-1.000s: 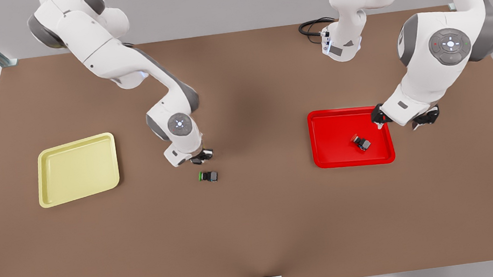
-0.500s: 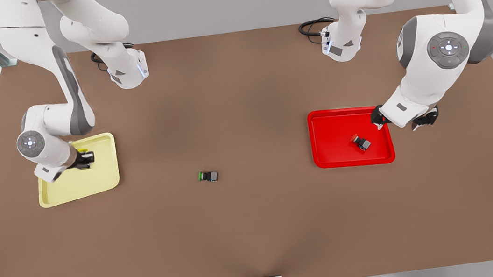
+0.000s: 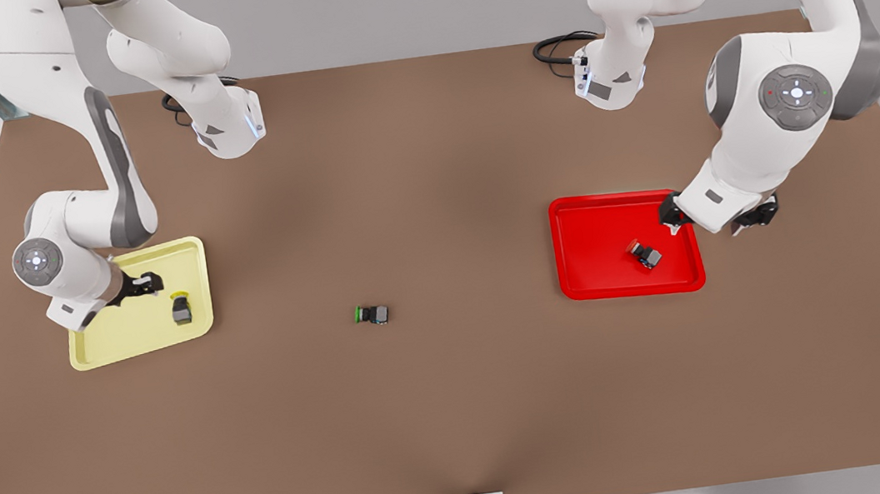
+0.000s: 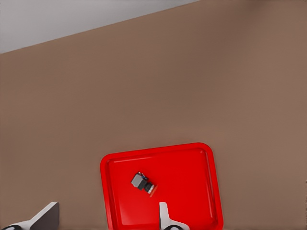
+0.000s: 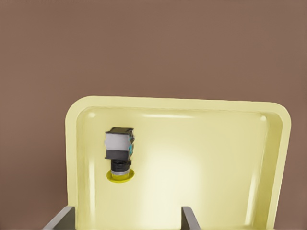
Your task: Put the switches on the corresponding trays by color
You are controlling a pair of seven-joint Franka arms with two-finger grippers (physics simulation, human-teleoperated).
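The yellow-capped switch [image 3: 180, 308] [image 5: 119, 152] lies on its side inside the pale yellow tray [image 3: 123, 332] [image 5: 201, 163], at the front view's left. My right gripper [image 3: 146, 284] [image 5: 124, 221] hovers open just beside it, holding nothing. On the front view's right, the red-capped switch [image 3: 645, 254] [image 4: 142, 182] lies in the red tray [image 3: 592, 253] [image 4: 192, 191]. My left gripper [image 3: 713, 215] [image 4: 105, 223] hangs open over that tray's far right corner, its fingers [image 4: 165, 218] wide apart and empty.
A green-capped switch [image 3: 373, 314] lies alone on the brown table [image 3: 460, 412] between the two trays. Both arm bases [image 3: 228, 130] stand along the table's far edge, with a black cable [image 3: 554, 48] by each.
The right gripper carried the yellow switch from the table's middle over to the yellow tray and let it go; the switch now lies in the tray. The left arm barely shifted.
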